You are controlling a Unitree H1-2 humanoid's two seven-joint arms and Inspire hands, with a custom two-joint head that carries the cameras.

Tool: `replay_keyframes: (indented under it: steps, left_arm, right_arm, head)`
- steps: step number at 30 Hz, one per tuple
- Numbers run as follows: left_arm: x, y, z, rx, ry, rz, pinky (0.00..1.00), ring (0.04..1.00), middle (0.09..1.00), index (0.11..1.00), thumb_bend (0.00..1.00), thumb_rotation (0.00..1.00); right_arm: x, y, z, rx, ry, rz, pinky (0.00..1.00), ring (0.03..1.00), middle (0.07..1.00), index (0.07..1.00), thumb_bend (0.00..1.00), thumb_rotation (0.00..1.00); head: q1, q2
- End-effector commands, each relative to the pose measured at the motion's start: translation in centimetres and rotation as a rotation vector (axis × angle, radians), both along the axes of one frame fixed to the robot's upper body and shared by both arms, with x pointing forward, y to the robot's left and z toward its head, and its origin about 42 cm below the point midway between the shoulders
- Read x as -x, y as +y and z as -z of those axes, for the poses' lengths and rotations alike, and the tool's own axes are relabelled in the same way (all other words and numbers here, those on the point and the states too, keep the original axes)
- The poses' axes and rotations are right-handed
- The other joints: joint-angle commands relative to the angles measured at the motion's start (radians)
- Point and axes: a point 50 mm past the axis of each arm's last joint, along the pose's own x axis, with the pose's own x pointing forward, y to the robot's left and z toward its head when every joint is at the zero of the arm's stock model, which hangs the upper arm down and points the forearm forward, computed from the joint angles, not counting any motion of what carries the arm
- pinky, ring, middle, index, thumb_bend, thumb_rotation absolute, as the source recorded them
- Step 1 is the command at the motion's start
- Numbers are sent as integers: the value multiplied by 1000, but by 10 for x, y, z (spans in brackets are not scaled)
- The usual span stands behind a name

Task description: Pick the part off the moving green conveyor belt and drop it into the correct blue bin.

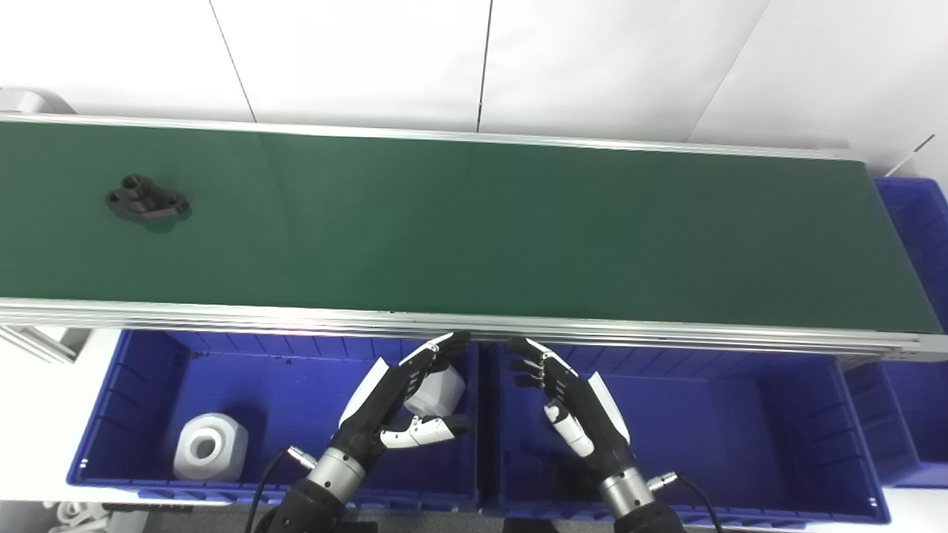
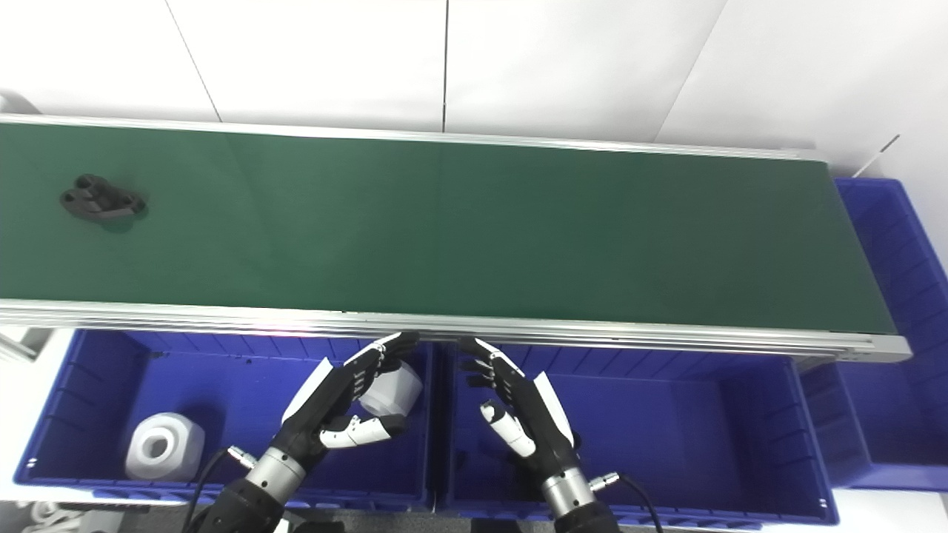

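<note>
A black part (image 1: 147,200) with round holes lies on the green conveyor belt (image 1: 474,229) at its far left. Both hands hover low over the blue bins, just below the belt's near rail and well to the right of the part. My left hand (image 1: 400,400) is open above the right end of the left blue bin (image 1: 141,370), fingers spread, with a white part (image 1: 438,392) lying in the bin behind its fingers. My right hand (image 1: 574,403) is open over the left end of the middle blue bin (image 1: 740,422), holding nothing.
A second white part (image 1: 209,446) with a round hole sits in the left bin's near-left corner. Another blue bin (image 1: 915,222) stands past the belt's right end. An aluminium rail (image 1: 474,326) edges the belt's near side. A white wall rises behind the belt.
</note>
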Motion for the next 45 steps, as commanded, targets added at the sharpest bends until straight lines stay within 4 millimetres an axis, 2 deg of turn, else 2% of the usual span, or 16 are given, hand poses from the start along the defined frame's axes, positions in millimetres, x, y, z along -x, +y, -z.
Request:
replay_keyframes:
  steps: [1, 43, 45]
  left_arm:
    - [-7, -2, -8, 21, -51, 12, 900, 907, 894, 867, 760, 614]
    - [-8, -1, -9, 28, -56, 9, 904, 905, 891, 867, 749, 600]
    - [-8, -1, -9, 27, -53, 9, 907, 907, 893, 867, 756, 607]
  right_arm:
    - [-4, 3, -8, -30, -74, -2, 766, 822, 876, 857, 911, 984]
    - [-4, 3, -9, -32, -78, 0, 771, 826, 881, 863, 895, 984]
    - [-3, 3, -9, -31, -75, 2, 770, 825, 881, 862, 901, 985]
  head:
    - [2, 1]
    - [-4, 1]
    - [-4, -12]
